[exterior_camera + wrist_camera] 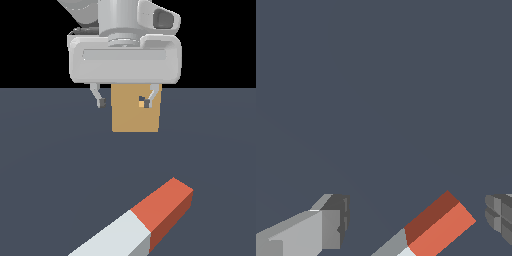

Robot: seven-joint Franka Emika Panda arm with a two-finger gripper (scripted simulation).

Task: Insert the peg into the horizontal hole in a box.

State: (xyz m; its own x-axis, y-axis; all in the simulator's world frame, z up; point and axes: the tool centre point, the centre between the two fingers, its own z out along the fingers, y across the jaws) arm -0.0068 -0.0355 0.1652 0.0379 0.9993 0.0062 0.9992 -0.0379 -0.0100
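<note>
The peg (145,220) looks smooth and matt, its 2 halves flat red-orange and pale grey-white. The box (135,116) is plain matt tan without grain. The gripper (124,102) housing resembles smooth pale plastic. The counter (50,150) is uniform matt slate.

Simulated test scene, not a real room. Flat, uniform slate-grey floor (50,165) runs to a straight horizon; above it plain black void. No walls, furniture or texture anywhere. Objects are untextured, flat-shaded solids: tan box (135,119) with a small dark hole (141,101), two-tone peg (145,220) in red-orange and pale grey. Smooth grey-white robot arm with its gripper (124,102) hangs overhead. Wrist view shows the same featureless grey ground.
</note>
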